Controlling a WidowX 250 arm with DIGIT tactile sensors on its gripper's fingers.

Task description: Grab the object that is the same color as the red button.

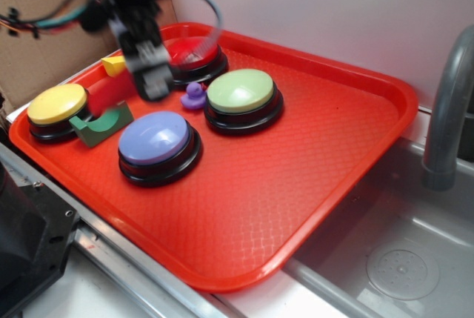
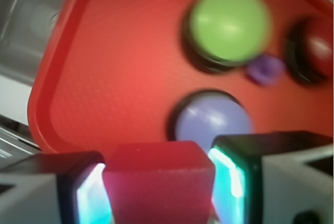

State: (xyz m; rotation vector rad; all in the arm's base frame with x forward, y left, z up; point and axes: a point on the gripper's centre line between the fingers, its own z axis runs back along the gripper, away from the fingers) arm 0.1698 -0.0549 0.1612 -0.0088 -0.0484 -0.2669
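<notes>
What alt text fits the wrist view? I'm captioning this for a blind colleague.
A red block sits clamped between the gripper fingers, close to the camera. Beyond it, blurred, a red tray carries a blue button, green button, red button and a small purple toy.

4 buttons [image 1: 159,146] crowd the tray's [image 1: 318,177] left; right half bare.

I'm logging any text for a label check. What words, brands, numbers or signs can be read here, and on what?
None: no readable text appears in either view. The four dome buttons, the red plastic tray, the small red wedge block between the gripper fingers and the grey faucet are all unmarked.
</notes>
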